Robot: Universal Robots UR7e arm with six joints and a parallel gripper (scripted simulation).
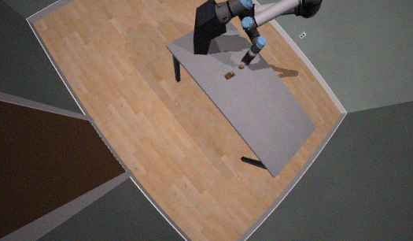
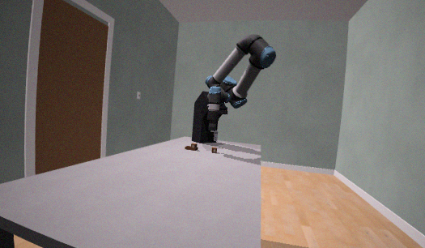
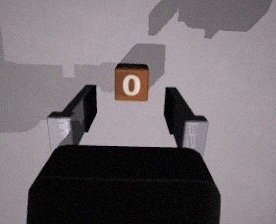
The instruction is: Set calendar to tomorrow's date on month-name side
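Note:
A small brown cube (image 3: 132,84) with a white 0 facing up lies alone on the grey table. It also shows in the overhead view (image 1: 241,67) and in the side view (image 2: 214,150). My gripper (image 3: 130,100) hangs above it with the fingers wide open and nothing between them; the cube lies just beyond the fingertips, between their lines. The brown tray (image 1: 229,76) stands apart from the cube on the table, and shows in the side view (image 2: 191,147) to the cube's left. What the tray holds is too small to tell.
The robot's black base (image 1: 206,27) stands at the table's far end behind the tray. The table's edge (image 2: 261,162) runs some way to the right of the cube. The arm's shadows fall over the table around the cube.

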